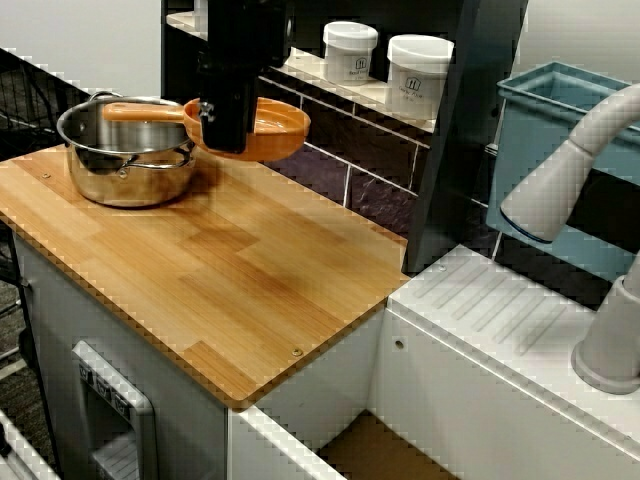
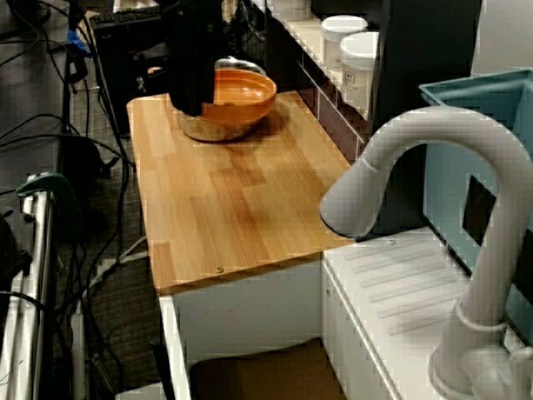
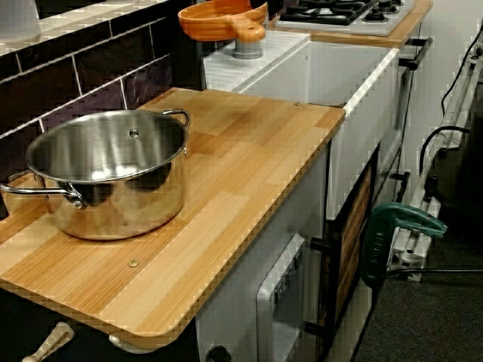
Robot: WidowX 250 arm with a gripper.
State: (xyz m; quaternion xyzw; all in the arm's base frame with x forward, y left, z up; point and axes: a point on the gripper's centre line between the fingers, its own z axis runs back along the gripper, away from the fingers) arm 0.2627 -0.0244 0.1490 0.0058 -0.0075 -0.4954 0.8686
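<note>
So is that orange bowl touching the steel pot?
Apart. The view from the counter's end shows the orange bowl hanging well clear of the steel pot, with bare wooden counter showing between them.

- Orange bowl (image 1: 272, 128): smooth plastic, glossy, with soft highlights inside the rim.
- Pot (image 1: 125, 170), back left corner of the worktop: polished steel, mirror-bright outer wall, duller sheen inside.
- Worktop (image 1: 230, 270): wood in light and darker strips, smooth, satin finish.
- Lidded jar (image 1: 418, 75) on the shelf: white matt plastic, printed label.
- Wall tiles (image 1: 380, 195): dark, glossy.
- Tap (image 1: 560, 190): pale grey plastic, matt.
- Draining board (image 1: 500, 310): white, ribbed, matt.
</note>
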